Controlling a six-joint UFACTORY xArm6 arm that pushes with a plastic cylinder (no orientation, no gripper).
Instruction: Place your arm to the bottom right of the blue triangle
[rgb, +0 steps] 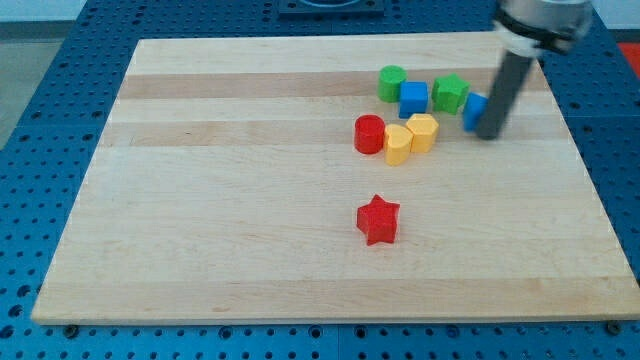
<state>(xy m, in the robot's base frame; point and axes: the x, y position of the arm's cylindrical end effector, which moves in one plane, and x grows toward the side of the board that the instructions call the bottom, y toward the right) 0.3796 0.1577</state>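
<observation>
The blue triangle (473, 111) sits at the upper right of the wooden board (250, 200), partly hidden behind my rod. My tip (489, 133) rests on the board touching or just off the triangle's right and lower side. To the triangle's left stand a green star-like block (450, 92), a blue cube (414, 98) and a green round block (392, 82).
Below that row sit a red cylinder (369, 134), a yellow block (398, 144) and a second yellow block (423, 131), close together. A red star (378, 219) lies alone lower in the middle. The board's right edge is near my rod.
</observation>
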